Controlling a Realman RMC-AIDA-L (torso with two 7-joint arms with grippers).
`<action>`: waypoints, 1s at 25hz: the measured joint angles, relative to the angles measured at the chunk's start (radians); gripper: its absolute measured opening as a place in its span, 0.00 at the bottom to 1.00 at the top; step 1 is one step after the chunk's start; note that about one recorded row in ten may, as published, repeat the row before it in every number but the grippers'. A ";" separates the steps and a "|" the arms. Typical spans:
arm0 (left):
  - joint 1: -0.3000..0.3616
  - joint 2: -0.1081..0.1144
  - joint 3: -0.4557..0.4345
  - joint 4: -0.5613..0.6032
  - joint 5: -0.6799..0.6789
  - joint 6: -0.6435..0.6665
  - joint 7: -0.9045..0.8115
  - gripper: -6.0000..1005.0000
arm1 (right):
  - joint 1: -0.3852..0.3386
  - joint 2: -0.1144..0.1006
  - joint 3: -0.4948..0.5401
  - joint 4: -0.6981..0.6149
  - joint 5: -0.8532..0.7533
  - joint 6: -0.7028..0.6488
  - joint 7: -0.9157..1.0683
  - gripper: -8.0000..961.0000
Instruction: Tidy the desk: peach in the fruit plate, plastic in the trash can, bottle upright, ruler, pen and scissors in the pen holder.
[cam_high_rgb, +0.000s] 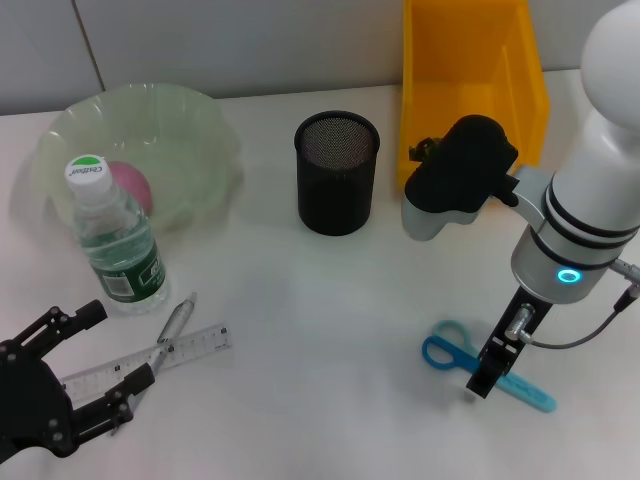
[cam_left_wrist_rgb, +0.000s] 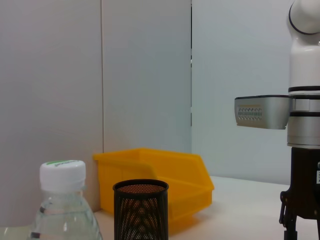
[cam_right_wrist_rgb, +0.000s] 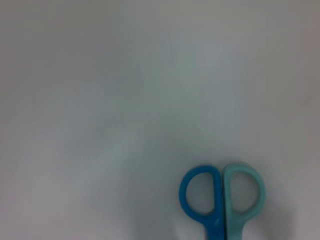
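Jaws on the right gripper (cam_high_rgb: 484, 385) are set low over the scissors (cam_high_rgb: 480, 366), right at the middle where the handles meet the blades. These jaws are spread, though they are seen end-on and are dark.

Things could go wrong from here. If the scissors are pinched off-centre, they could be tipped or spun, and they could be dropped on the way to the holder (cam_high_rgb: 337, 172). If the jaws are pushed down too hard, the scissors could be shoved along the table (cam_high_rgb: 330, 330) and missed. These are only guesses.

The scissors are lying flat on the table, with the blue handle rings seen on the robot's left of the jaws and the covered blades on the other side. In the right wrist view only the two rings (cam_right_wrist_rgb: 220, 192) are seen, at the edge of the picture.

The left gripper (cam_high_rgb: 85, 385) is held low at the near left, with its jaws spread wide. One finger (cam_high_rgb: 120, 385) is hanging above the ruler (cam_high_rgb: 150, 362), and the pen (cam_high_rgb: 172, 325) is lying across the ruler just beside it.

Farther out, the bottle (cam_high_rgb: 115, 240) is already standing upright, next to the plate (cam_high_rgb: 195, 110). The peach (cam_high_rgb: 132, 185) is already in the plate. The holder is standing in the middle at the back and looks empty. The yellow bin (cam_high_rgb: 470, 70) is just behind the right arm.
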 joint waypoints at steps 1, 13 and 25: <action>0.000 0.000 0.000 0.000 0.000 0.000 0.000 0.84 | 0.000 0.000 0.000 0.000 0.000 0.002 0.000 0.87; 0.000 -0.001 0.000 -0.002 0.000 0.002 0.000 0.84 | 0.000 0.000 -0.023 0.002 0.000 0.021 0.017 0.78; 0.000 -0.001 0.000 -0.001 0.000 0.006 0.000 0.84 | 0.002 0.000 -0.056 -0.003 0.002 0.021 0.044 0.62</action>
